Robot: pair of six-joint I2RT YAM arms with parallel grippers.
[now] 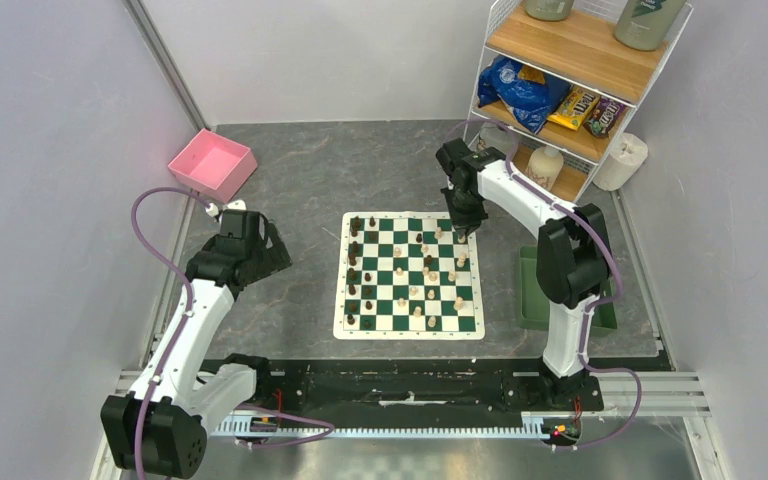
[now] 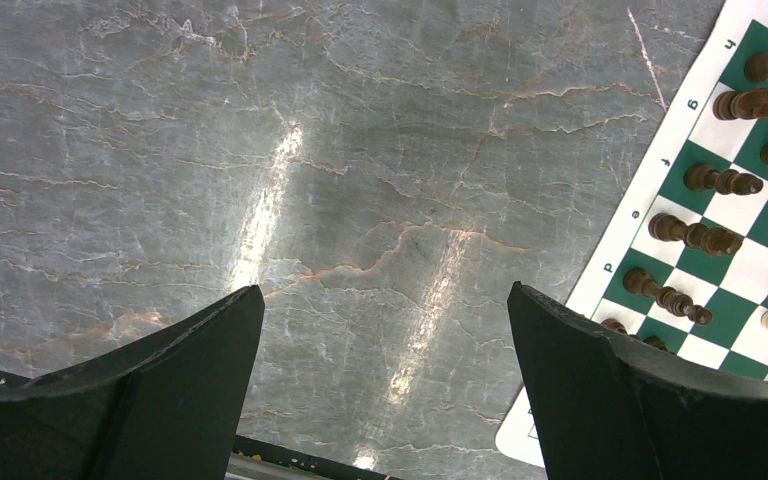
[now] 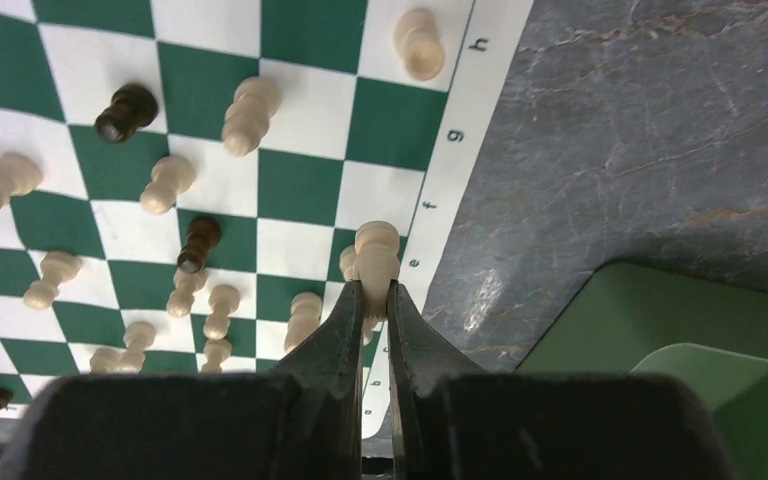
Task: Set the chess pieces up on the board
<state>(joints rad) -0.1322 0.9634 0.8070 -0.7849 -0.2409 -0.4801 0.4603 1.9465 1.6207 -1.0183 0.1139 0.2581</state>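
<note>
Right fingers (image 1: 463, 226) hang over the board's (image 1: 340, 310) far right corner; left fingers (image 1: 272, 250) sit well apart over bare tabletop (image 1: 290, 180). Left wrist: fingers spread wide, nothing between them. Right wrist: fingers pinch a pale piece (image 3: 376, 250) beside the lettered border. Light, hard, slick wood, I'd judge, so grip the waist under the head.

a robot lab cell: two arms (image 1: 192, 318) bolted to a rail (image 1: 410, 388), plain partition walls (image 1: 40, 150), snack shelf (image 1: 572, 45) at 1 o'clock.

Glossy marbled grey table (image 2: 260, 150), smooth turned wooden chess pieces (image 3: 245, 115), matt board (image 3: 310, 105)
</note>
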